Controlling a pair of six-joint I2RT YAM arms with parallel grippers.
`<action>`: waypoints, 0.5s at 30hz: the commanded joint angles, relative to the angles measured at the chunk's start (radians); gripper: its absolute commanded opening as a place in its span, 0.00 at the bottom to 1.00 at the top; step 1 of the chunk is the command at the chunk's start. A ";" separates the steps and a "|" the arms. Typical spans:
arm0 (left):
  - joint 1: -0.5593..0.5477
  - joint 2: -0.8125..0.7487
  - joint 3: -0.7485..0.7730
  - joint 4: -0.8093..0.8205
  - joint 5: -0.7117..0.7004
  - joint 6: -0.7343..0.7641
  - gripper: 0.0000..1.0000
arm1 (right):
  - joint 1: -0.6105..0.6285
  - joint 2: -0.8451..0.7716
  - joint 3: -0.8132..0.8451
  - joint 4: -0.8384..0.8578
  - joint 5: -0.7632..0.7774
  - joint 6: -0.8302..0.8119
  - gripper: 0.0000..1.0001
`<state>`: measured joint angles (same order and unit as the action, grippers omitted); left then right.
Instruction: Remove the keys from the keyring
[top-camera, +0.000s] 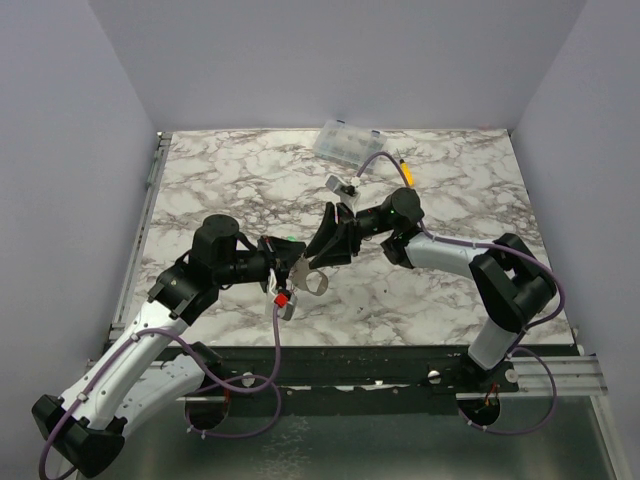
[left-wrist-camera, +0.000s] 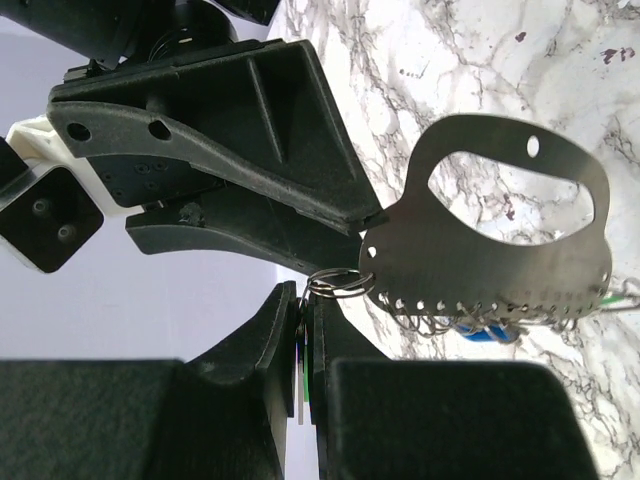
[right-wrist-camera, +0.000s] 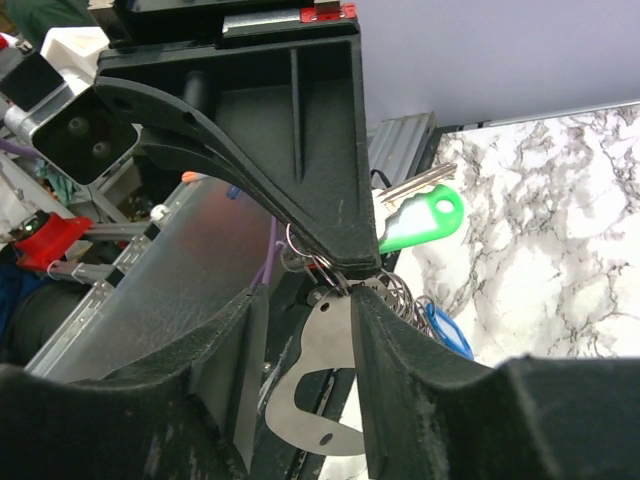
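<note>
Clamping the left gripper (left-wrist-camera: 305, 300) tight on the green key (right-wrist-camera: 425, 220), right at its split ring (left-wrist-camera: 338, 283). Closing on the keyring (left-wrist-camera: 480, 260) edge with the right gripper (right-wrist-camera: 305, 310) straight opposite, up off mid-table (top-camera: 450, 300) between both arms. Probably needing a pull apart along that line.

Left wrist view: keys (left-wrist-camera: 482, 331) mostly hidden behind the keyring (left-wrist-camera: 500, 240); left hand (left-wrist-camera: 305, 300) cut by the lower edge. Top view: keys too small to separate; grip of the right hand (top-camera: 318, 258) unresolved.

Keyring (top-camera: 316, 283) over table (top-camera: 220, 180) centre, box (top-camera: 347, 143) behind
</note>
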<state>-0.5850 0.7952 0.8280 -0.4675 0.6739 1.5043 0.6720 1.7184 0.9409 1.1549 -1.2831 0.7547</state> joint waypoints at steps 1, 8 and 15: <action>-0.004 -0.019 0.007 0.040 0.026 0.036 0.00 | 0.023 -0.006 -0.016 0.115 -0.028 0.062 0.40; -0.006 -0.018 0.005 0.041 0.022 0.040 0.00 | 0.035 -0.030 -0.017 0.065 -0.014 0.025 0.32; -0.009 -0.012 0.004 0.041 0.019 0.037 0.00 | 0.035 -0.020 -0.001 0.037 0.024 0.028 0.37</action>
<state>-0.5858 0.7876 0.8280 -0.4576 0.6735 1.5242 0.6941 1.7161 0.9310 1.2022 -1.2831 0.7883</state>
